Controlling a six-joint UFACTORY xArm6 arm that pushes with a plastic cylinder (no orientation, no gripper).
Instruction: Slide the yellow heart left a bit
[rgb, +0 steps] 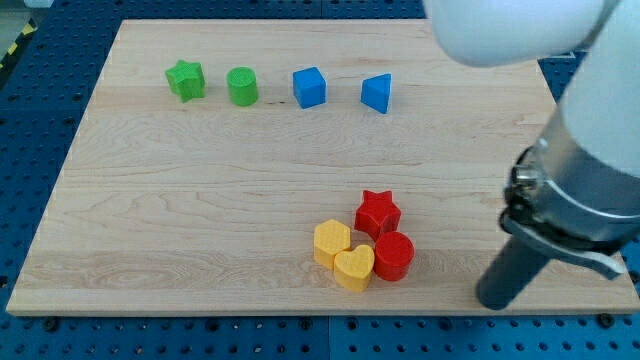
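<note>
My tip (495, 299) rests on the wooden board (200, 220), well right of the yellow heart block (354, 268). It has no claw (so holds nothing).

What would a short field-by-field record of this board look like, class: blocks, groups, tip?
top row: green star, green cylinder, blue cube, blue wedge-like block
lower cluster: yellow heart, yellow hexagon, red star, red cylinder, packed close together
my tip: to the view's right of the cluster, apart from it
surface: wooden board
</note>
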